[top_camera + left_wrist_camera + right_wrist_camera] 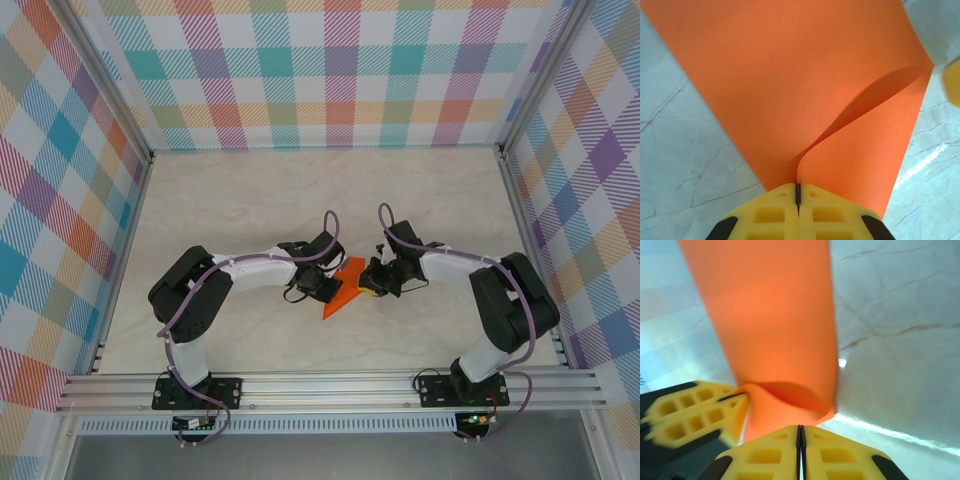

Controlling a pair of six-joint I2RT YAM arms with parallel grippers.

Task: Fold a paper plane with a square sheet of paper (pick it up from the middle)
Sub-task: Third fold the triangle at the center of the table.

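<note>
1. The left gripper (326,288) reaches in to the middle of the marble table (250,200); in its wrist view its yellow fingers (775,215) are pressed together and clamp one edge of the sheet of paper (790,100).
2. The orange sheet of paper (340,298) sits between the two grippers, near the table's centre; it is partly folded, with one layer curling up from the pinch and bowing over the layer beneath.
3. The right gripper (371,284) meets the sheet from the other side; in its wrist view its jaws are nearly together, closing on the paper's (775,330) bent near edge at the fingertips (770,460); the left gripper (741,399) sits just beside it, touching the same fold.
</note>
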